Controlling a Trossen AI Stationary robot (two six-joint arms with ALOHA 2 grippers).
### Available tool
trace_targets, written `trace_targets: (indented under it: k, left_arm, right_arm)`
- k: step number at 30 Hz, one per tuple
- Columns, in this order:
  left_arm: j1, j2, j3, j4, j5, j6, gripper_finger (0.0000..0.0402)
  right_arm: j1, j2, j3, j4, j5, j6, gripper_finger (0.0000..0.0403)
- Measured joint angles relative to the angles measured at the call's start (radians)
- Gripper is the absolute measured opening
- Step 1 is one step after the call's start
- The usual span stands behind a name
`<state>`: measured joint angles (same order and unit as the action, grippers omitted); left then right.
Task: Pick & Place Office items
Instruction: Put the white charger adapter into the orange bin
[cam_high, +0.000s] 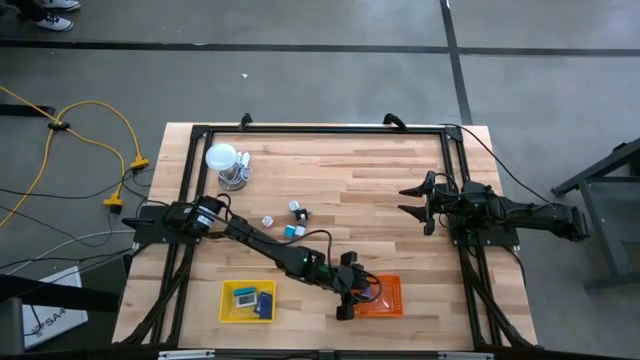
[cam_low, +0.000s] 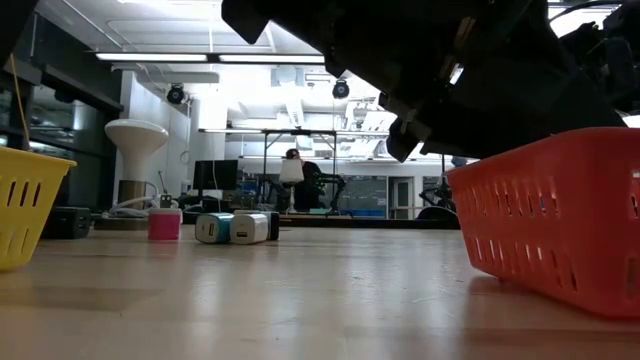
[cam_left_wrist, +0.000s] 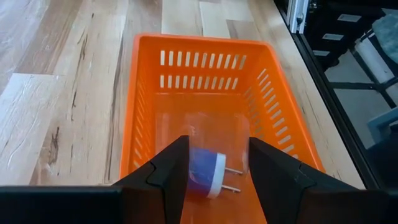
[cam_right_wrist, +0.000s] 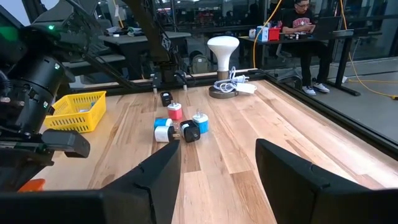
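Note:
My left gripper (cam_high: 352, 292) (cam_left_wrist: 219, 142) hangs open over the orange mesh tray (cam_high: 388, 296) (cam_left_wrist: 143, 124) near the table's near edge. A blue and white plug-like item (cam_left_wrist: 208, 174) with two metal prongs sits low in the tray, between and below the fingers. Whether a finger touches it I cannot tell. Several more small items (cam_high: 290, 218) (cam_right_wrist: 180, 127) in blue, white, black and pink stand on the wood mid-table. The yellow tray (cam_high: 262, 313) holds a couple of items. My right gripper (cam_high: 410, 200) (cam_right_wrist: 217, 149) waits open at the table's right side.
A white lamp bulb on a round base (cam_high: 222, 158) (cam_right_wrist: 222, 46) stands near the far left corner. A black frame rail (cam_high: 320, 128) runs around the table. Bare wood (cam_high: 370, 190) lies between the item cluster and the right gripper. A person (cam_right_wrist: 305, 18) sits at a desk beyond the table.

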<state>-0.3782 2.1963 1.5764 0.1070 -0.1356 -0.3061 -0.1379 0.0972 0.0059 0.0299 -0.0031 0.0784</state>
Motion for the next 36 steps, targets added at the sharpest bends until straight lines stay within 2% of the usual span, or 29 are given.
trace_targets:
  k: [31, 36]
  left_arm:
    - [0.000, 0.000, 0.000, -0.001, 0.000, -0.005, 0.0157]
    - [-0.004, 0.000, 0.000, -0.002, 0.000, -0.031, 0.0176]
  right_arm:
    - [0.000, 0.000, 0.000, 0.000, 0.000, 0.000, 0.0195]
    - [0.000, 0.000, 0.000, 0.000, 0.000, 0.000, 0.0195]
